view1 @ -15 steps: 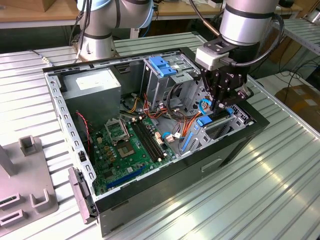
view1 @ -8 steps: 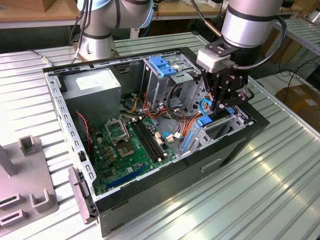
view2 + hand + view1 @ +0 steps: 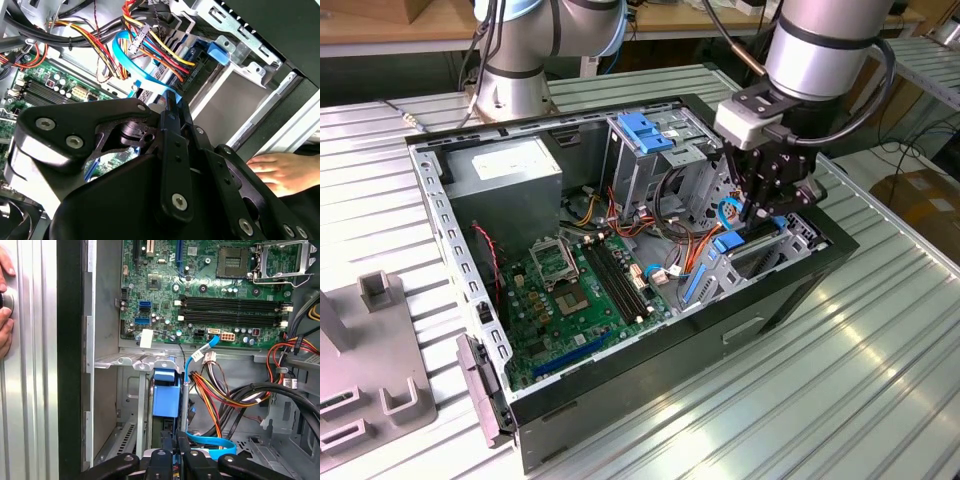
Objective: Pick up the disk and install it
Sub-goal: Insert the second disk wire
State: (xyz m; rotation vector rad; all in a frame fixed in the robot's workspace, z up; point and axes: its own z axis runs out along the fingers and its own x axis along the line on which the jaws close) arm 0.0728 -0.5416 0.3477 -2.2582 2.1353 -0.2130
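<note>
Presently the black two-fingered gripper [image 3: 175, 458] is seen with its fingers drawn together. The flat blue data cable appears to be clamped between them. It is positioned just beside the end of the disk [image 3: 166, 392], of which a blue plastic carrier, standing on edge, is presented in the first wrist view. Contact between the tips and the carrier cannot be confirmed.

The disk is located inside the silver sheet-metal drive bay [image 3: 130, 362], at the front corner of the open black desktop computer case [image 3: 430, 200]. It is not lying loose outside the case. The installing step is therefore judged to be in hand, with the pick-up done and the disk largely entered. Whether it is fully seated cannot be told.

Any further seating is judged to call for a straight push along the bay, kept clear of the bundle of red, yellow and black power wires [image 3: 215, 390] close alongside.

Of the disk, its metal face and label are not seen. The carrier appears whole and upright.

The green motherboard [image 3: 225, 295] lies beyond the bay. A person's hand [image 3: 280, 170] is rested on the surface outside the case.
</note>
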